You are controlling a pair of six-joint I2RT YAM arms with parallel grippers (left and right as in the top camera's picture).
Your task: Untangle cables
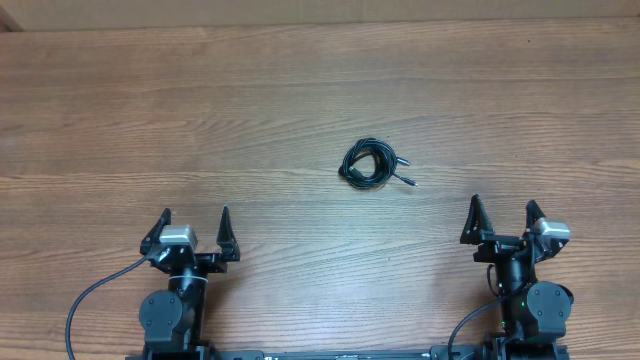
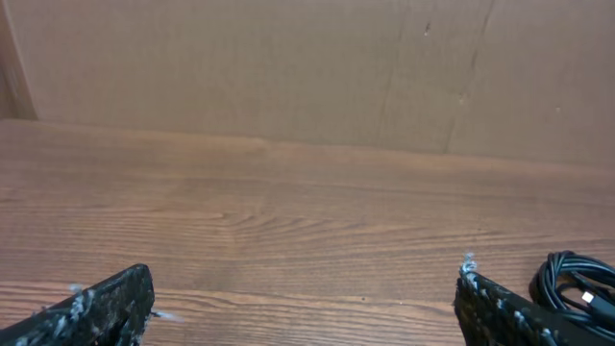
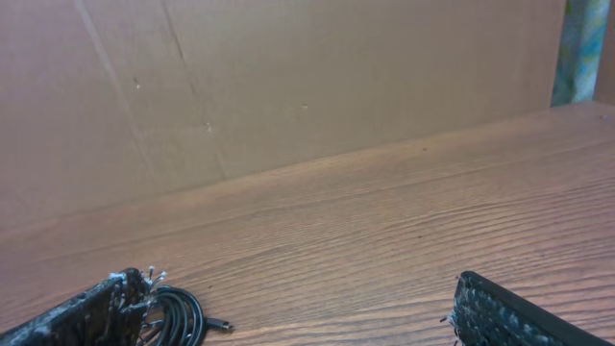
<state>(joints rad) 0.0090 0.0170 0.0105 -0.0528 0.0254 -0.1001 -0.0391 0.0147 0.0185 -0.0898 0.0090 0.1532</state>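
Note:
The cables [image 1: 370,165] lie as one small black coiled tangle on the wooden table, a little right of centre, with silvery plug tips pointing right. In the left wrist view the cables [image 2: 575,285] show at the far right, beyond the right finger. The right wrist view has the cables [image 3: 176,319] at the lower left, partly behind the left finger. My left gripper [image 1: 195,230] stands open near the front left, well away from the tangle. My right gripper [image 1: 503,217] stands open at the front right, also apart from it. Nothing is between either pair of fingers.
A brown cardboard wall [image 2: 307,67] rises along the table's far edge. Thick black wires [image 1: 85,300] run from the arm bases at the front edge. Bare wood table [image 1: 200,100] lies all around the tangle.

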